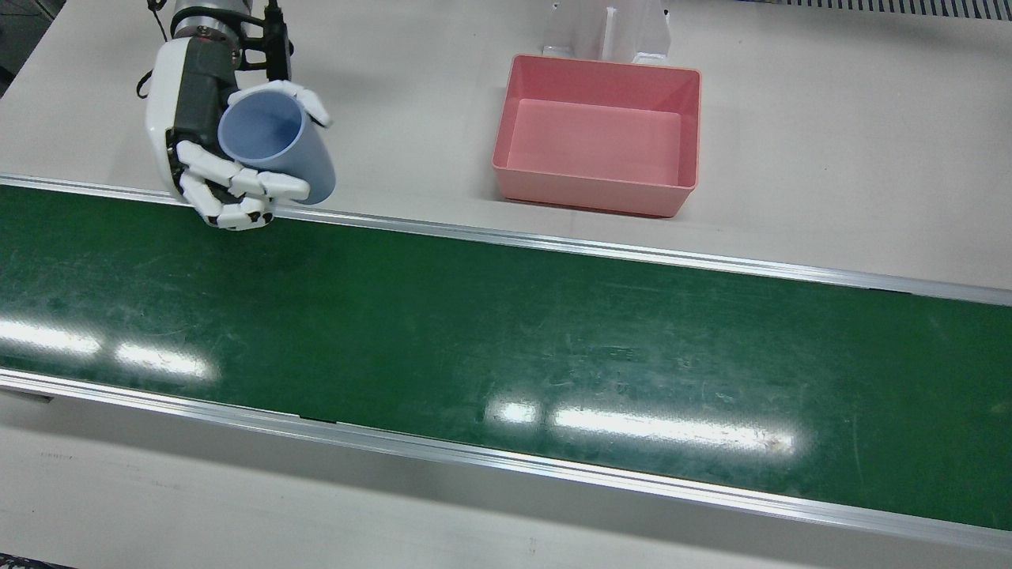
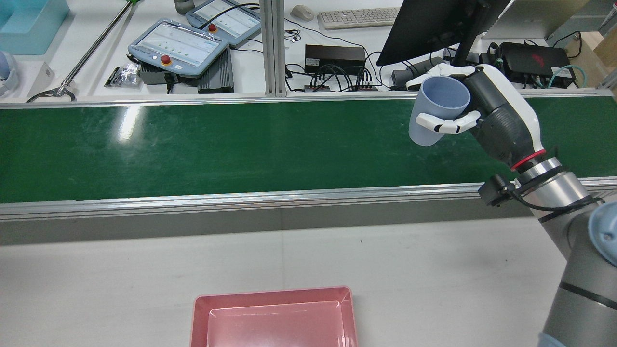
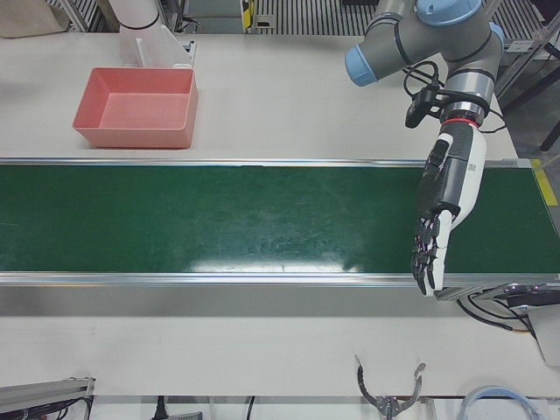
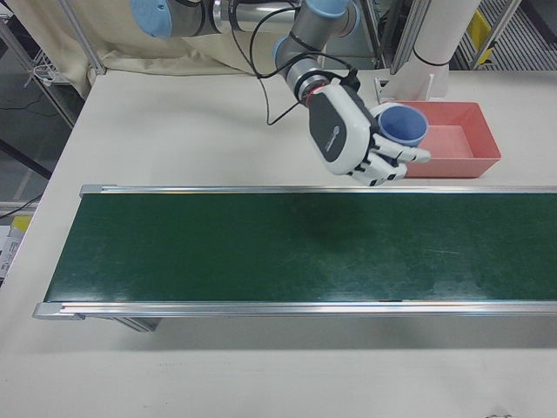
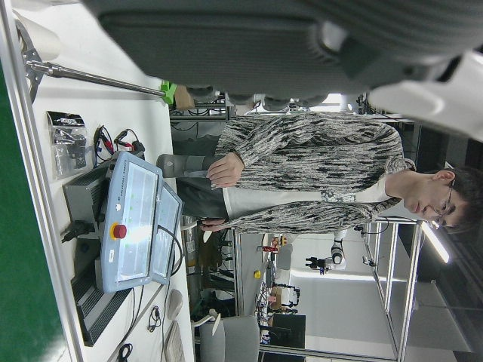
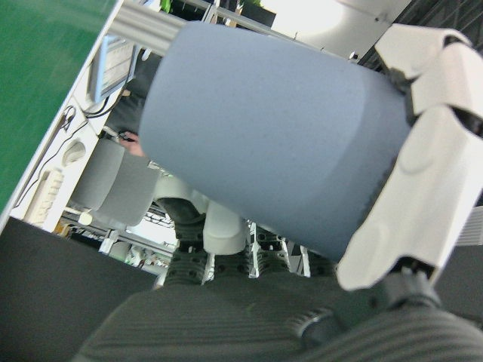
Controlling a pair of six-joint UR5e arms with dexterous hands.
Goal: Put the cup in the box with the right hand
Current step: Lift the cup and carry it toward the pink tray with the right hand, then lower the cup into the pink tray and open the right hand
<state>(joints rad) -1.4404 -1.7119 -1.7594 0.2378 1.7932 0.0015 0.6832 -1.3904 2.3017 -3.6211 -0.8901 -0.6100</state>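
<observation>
Bright, even overhead light filled my station. It glared off the green belt (image 1: 506, 332) in long white streaks, strongest in the front view, and as one pale streak at the left in the rear view. Shadows were soft: a faint dark patch lay on the belt under my right hand (image 4: 352, 144), and a thin one edged the pink box (image 1: 597, 134). The fixed views were sharp. My right hand view was blurred up close, the cup (image 6: 264, 143) soft-edged, the background hazy. My left hand view showed bright ceiling strips behind.
</observation>
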